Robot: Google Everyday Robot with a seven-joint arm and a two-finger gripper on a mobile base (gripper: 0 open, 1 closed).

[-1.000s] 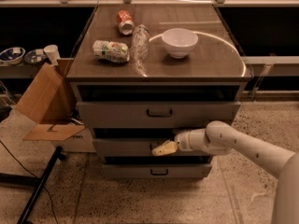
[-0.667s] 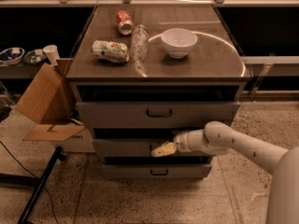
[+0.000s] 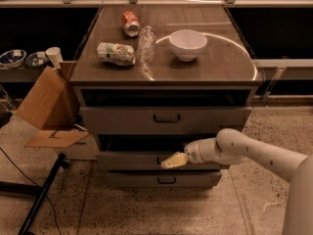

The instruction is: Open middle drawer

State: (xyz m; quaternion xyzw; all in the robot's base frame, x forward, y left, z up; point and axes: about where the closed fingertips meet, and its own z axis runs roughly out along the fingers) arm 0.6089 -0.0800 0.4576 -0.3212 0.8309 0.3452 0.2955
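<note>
The middle drawer (image 3: 127,160) is the wide grey drawer with a low flat front, between the taller top drawer (image 3: 112,119) and the bottom drawer (image 3: 132,180). A dark gap shows above its front. Its small black handle (image 3: 159,159) peeks out at the centre. My gripper (image 3: 172,161), cream-coloured at the tip, reaches in from the right and sits right at that handle, covering its right part. My white arm (image 3: 244,153) stretches away to the lower right.
On the cabinet top (image 3: 220,62) lie a white bowl (image 3: 188,44), a clear plastic bottle (image 3: 145,44), a red can (image 3: 130,23) and a crumpled green-white can (image 3: 116,53). An open cardboard box (image 3: 46,106) stands at the left. A black stand leg (image 3: 41,195) crosses the floor.
</note>
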